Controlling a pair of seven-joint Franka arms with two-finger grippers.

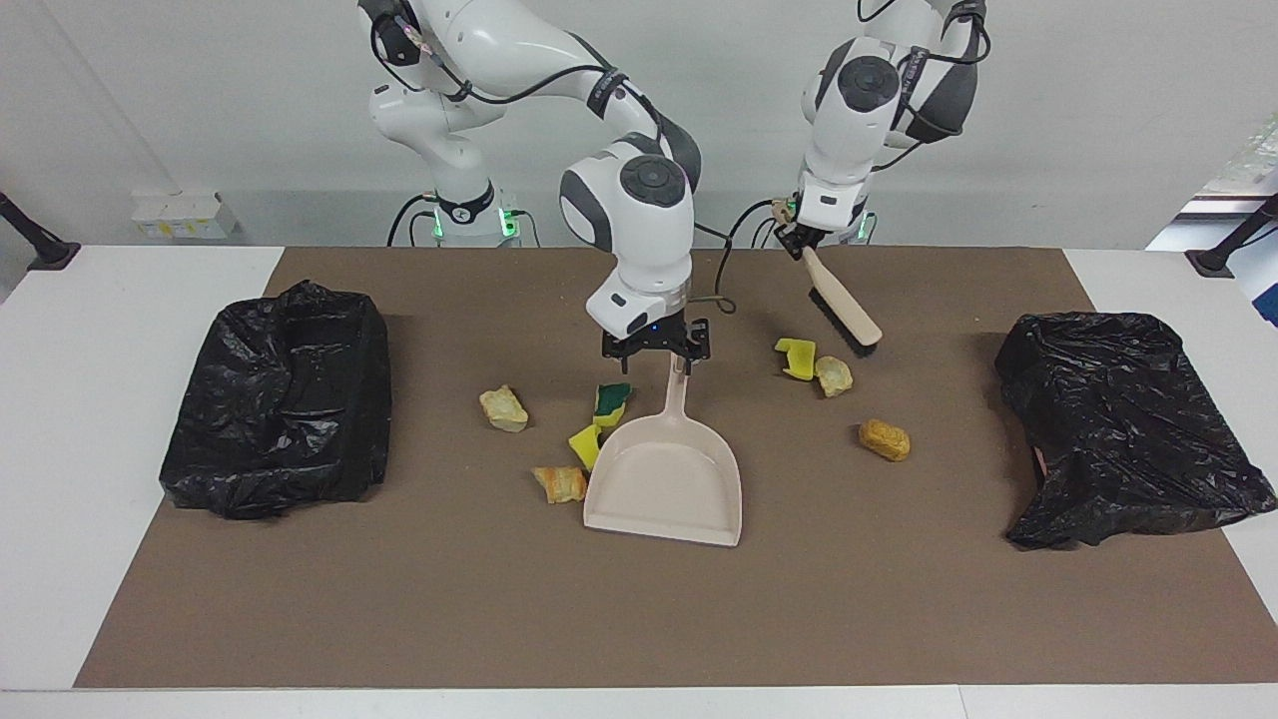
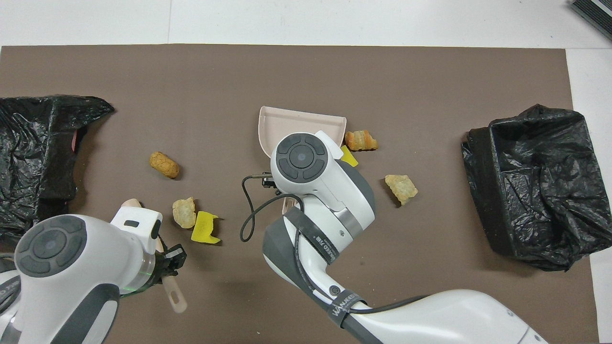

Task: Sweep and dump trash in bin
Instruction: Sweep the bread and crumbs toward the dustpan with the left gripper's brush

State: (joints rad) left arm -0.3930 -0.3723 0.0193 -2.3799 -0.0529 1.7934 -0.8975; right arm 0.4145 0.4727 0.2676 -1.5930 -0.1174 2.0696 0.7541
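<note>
Facing view: my right gripper (image 1: 677,361) hovers above the dustpan (image 1: 667,479) handle, jaws not visibly clamped; my left gripper (image 1: 802,243) clenches the brush (image 1: 844,315). Trash (image 1: 503,408) lies scattered around the dustpan. Off-centre closing could skew it, scattering nearby scraps.

lab: robot arms (image 1: 639,215), bare walls.

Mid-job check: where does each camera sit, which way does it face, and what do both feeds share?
Facing view: high across the table, facing the robots; shows both arms in part, left gripper holding the beige black-bristled hand brush, right gripper at the beige plastic dustpan.
Overhead view: above the robots' end, looking steeply down; shows both arms' wrists.
Shared: dustpan, golden-brown bread chunk.
</note>
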